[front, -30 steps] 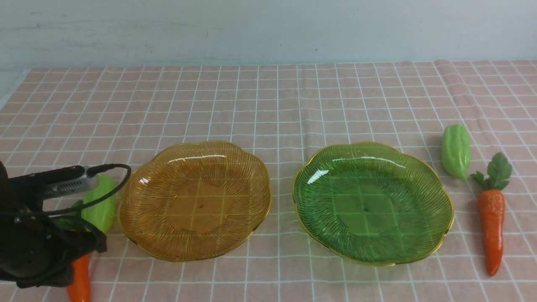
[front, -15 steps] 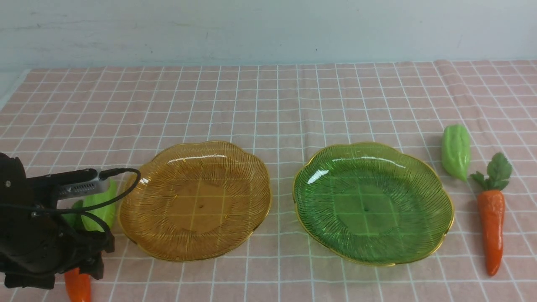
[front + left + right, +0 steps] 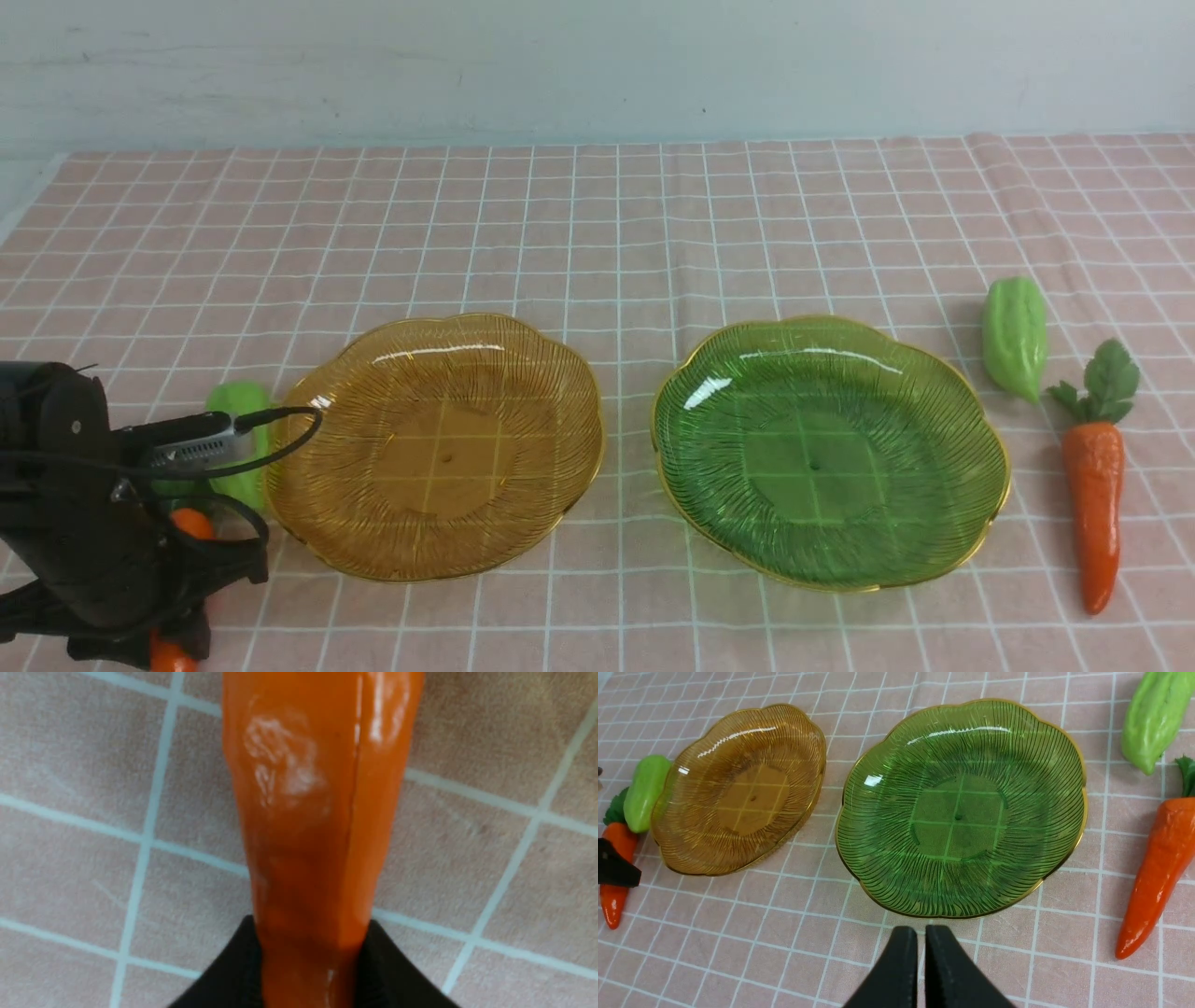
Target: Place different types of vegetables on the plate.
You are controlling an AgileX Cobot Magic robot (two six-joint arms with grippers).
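Observation:
One orange carrot (image 3: 308, 812) lies on the checked cloth at the front left. My left gripper (image 3: 310, 938) is down on it, its black fingers (image 3: 387, 970) pressed against both sides. In the front view the left arm hides most of this carrot (image 3: 191, 523) and the gripper (image 3: 177, 607). A light-green gourd (image 3: 238, 439) lies beside the amber plate (image 3: 434, 448). The green plate (image 3: 826, 453) is empty. A second gourd (image 3: 1015, 336) and a second carrot (image 3: 1092, 495) lie to its right. My right gripper (image 3: 921, 961) is shut and empty, above the cloth near the green plate's (image 3: 959, 807) front rim.
Both plates sit side by side mid-table, with a narrow strip of cloth between them. The amber plate (image 3: 738, 788) is empty. The pink checked cloth runs back to a pale wall. The right arm does not show in the front view.
My left arm has come down and forward over the front-left carrot, and its fingers now hug it. More of the left gourd's far end shows. Nothing else moved.

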